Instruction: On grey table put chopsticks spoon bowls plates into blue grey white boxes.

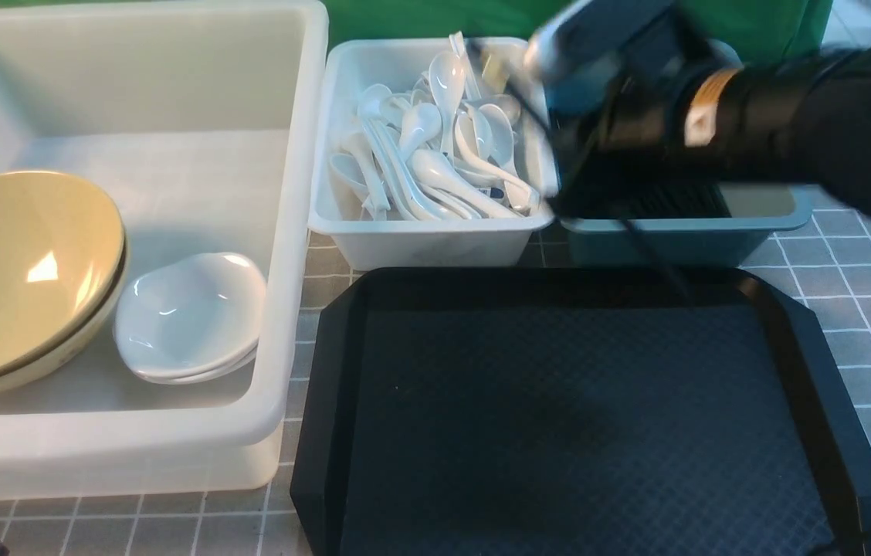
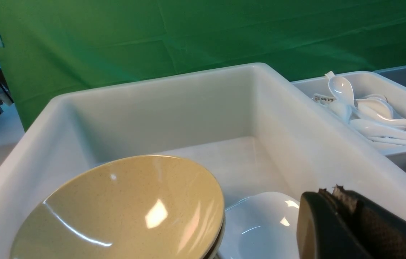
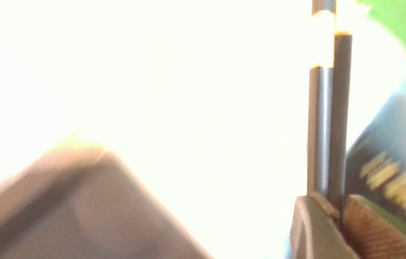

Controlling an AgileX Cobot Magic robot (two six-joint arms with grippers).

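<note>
Nearest you, the black tray (image 1: pixel 590 417) lies on the grey table (image 1: pixel 868 293) with nothing on its textured floor. Beside it on your left stands the large white box (image 1: pixel 281 232); inside it you have two tan bowls (image 1: pixel 26 270) stacked and tilted against the near left corner, and just beside them two white plates (image 1: pixel 188 316), also stacked.

Your left gripper (image 2: pixel 336 223) shows only in its wrist view, raised near that box on the side of the tan bowls; its jaws are pressed together with nothing between them.

Beyond the tray, the small white box (image 1: pixel 420 232) holds a heap of white spoons (image 1: pixel 435 154), too tangled for you to count. To its right sits the blue-grey box (image 1: pixel 682 232), with black sticks lying in it, partly hidden by your right arm.

Your right gripper (image 3: pixel 336 212) reaches over that blue-grey box. Its wrist view shows the jaws nearly closed, clamping two chopsticks (image 3: pixel 329 118) side by side; the gold bands sit far up the sticks. That picture is badly overexposed, so you cannot tell what lies below.
</note>
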